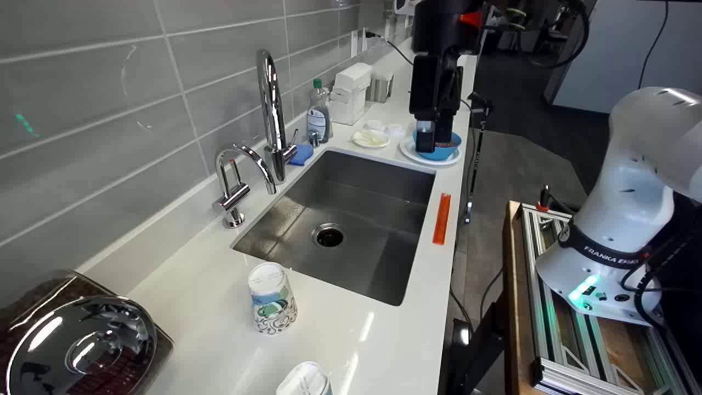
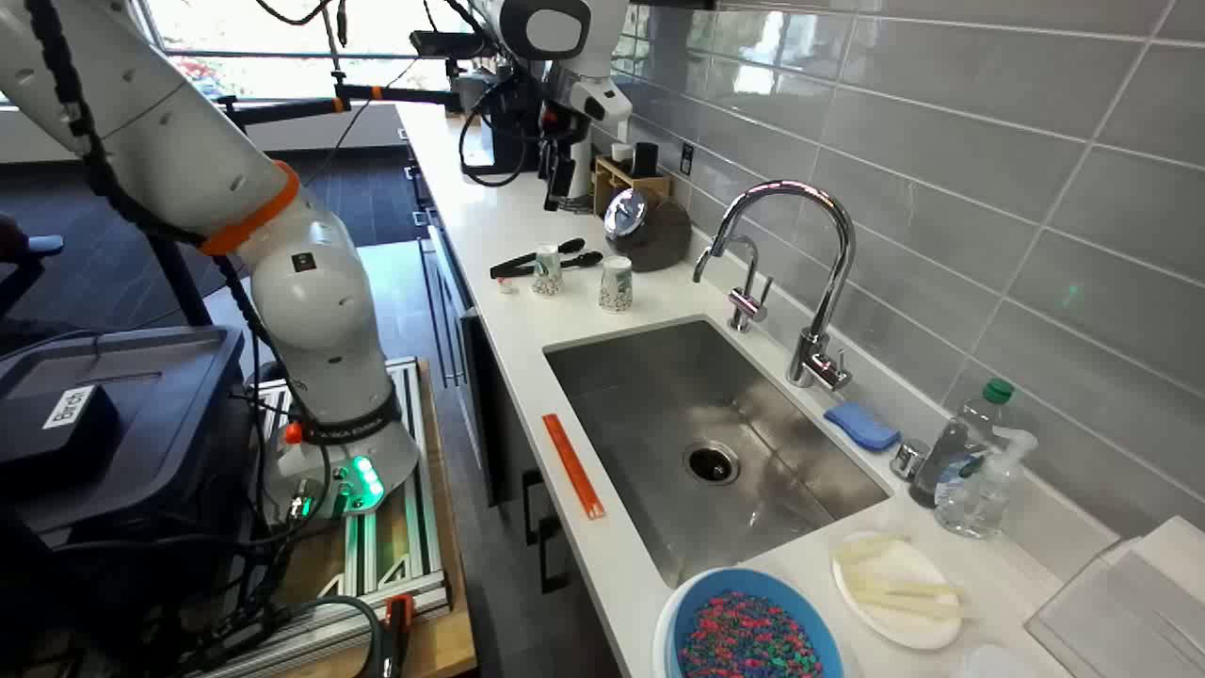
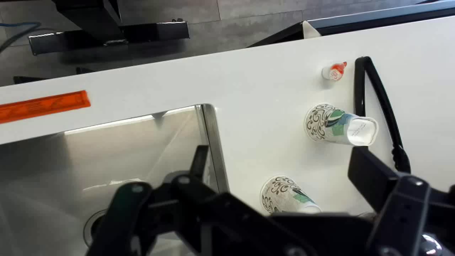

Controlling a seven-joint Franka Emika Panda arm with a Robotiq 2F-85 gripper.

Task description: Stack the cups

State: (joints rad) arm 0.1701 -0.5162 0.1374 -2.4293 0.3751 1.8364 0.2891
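Two small tapered paper cups stand upside down and apart on the white counter, bases up. Both show a swirl print with green and blue. One cup (image 1: 274, 307) stands by the sink's end; it also shows in an exterior view (image 2: 616, 284) and, partly hidden by the gripper body, in the wrist view (image 3: 284, 195). The other cup (image 3: 332, 125) stands nearer the counter's front edge (image 2: 547, 273); in an exterior view only its base (image 1: 306, 379) shows. My gripper (image 3: 279, 156) is open and empty above the counter; it also shows in both exterior views (image 1: 434, 144) (image 2: 555, 196).
The steel sink (image 1: 378, 236) has an orange ruler (image 1: 441, 218) along its front rim. Black tongs (image 3: 360, 85) and a small white-and-red item (image 3: 334, 72) lie by the cups. A shiny metal lid (image 1: 82, 345), tall faucet (image 1: 270, 99) and blue bowl (image 1: 436, 155) on a plate stand around.
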